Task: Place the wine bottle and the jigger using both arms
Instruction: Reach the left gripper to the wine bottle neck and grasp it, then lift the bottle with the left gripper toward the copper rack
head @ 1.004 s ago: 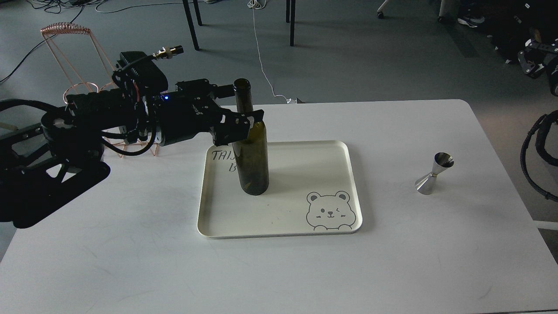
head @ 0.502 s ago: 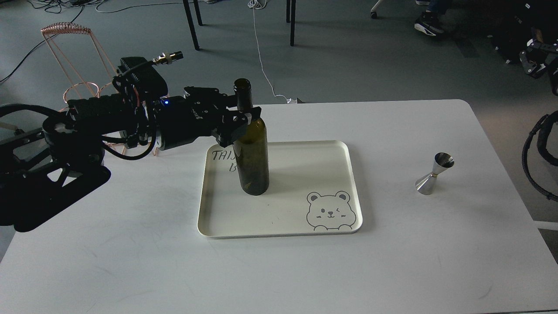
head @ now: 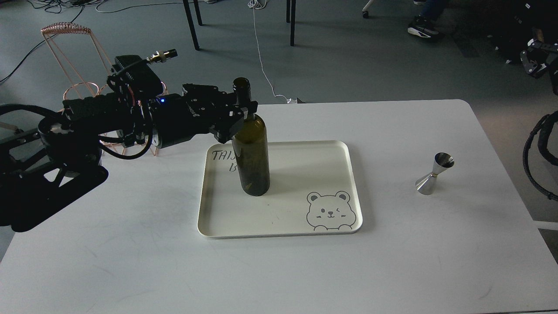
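Note:
A dark green wine bottle stands upright on the left part of the cream tray with a bear drawing. My left gripper is at the bottle's neck, with its fingers closed on the glass. A steel jigger stands on the table to the right of the tray. My right arm shows only as dark parts at the right edge, and its fingers cannot be told apart.
A copper wire rack stands at the table's back left, behind my left arm. A black cable loop hangs at the right edge. The white table ends close behind the tray.
My left gripper has closed on the bottle's neck. The bottle stays upright on the tray. The jigger has not moved.

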